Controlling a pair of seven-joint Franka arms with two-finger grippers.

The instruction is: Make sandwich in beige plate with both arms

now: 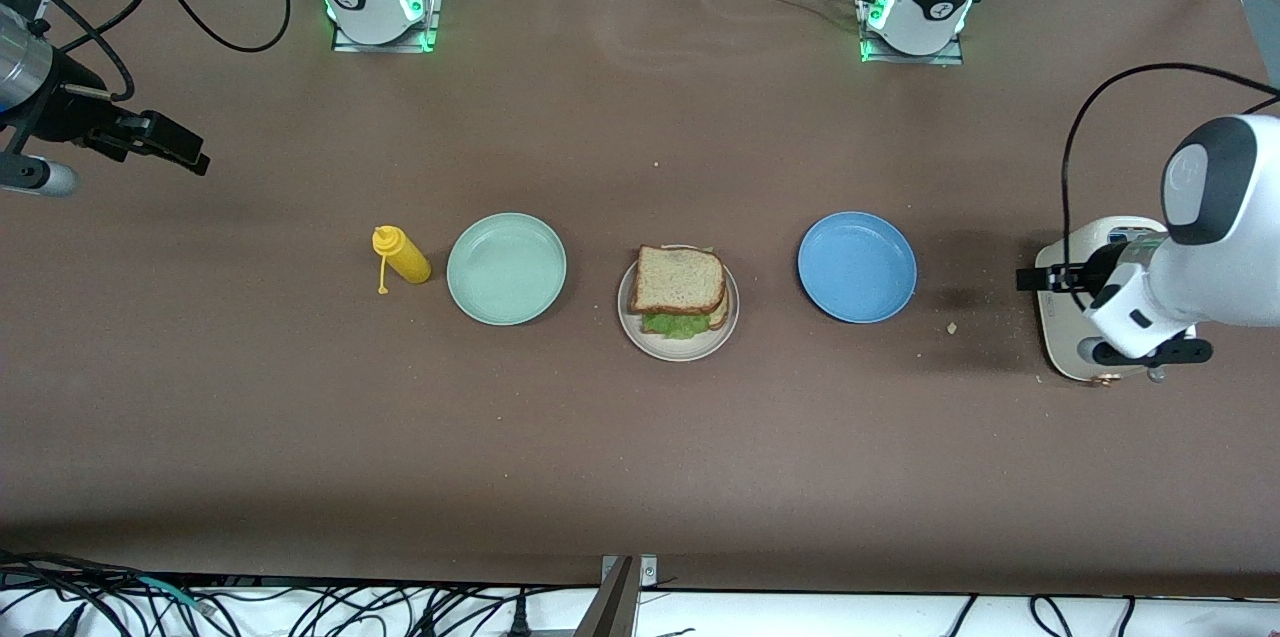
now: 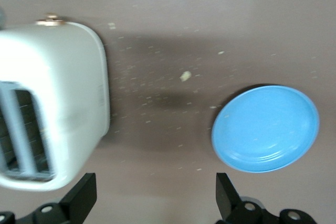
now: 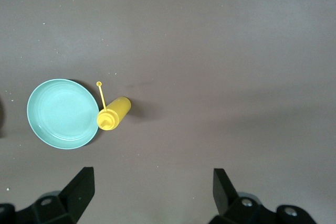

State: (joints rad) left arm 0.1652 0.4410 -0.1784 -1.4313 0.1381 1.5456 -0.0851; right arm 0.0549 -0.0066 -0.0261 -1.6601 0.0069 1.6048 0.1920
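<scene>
Sandwich (image 1: 681, 292) sits on the beige plate (image 1: 660, 342); left gripper (image 2: 155, 198) hangs wide beside the toaster (image 2: 52, 103), right gripper (image 3: 152, 195) wide over bare table.

Plain matte brown desk (image 1: 300, 417); pale beige plate (image 1: 632, 317); sandwich (image 1: 680, 289) of light-brown bread with darker crusts, crinkly green lettuce; mint-green plate (image 1: 506, 268); blue plate (image 1: 857, 266); yellow squeeze bottle (image 1: 401, 254); cream toaster (image 1: 1065, 337); white arms, dark bands, black cables
</scene>
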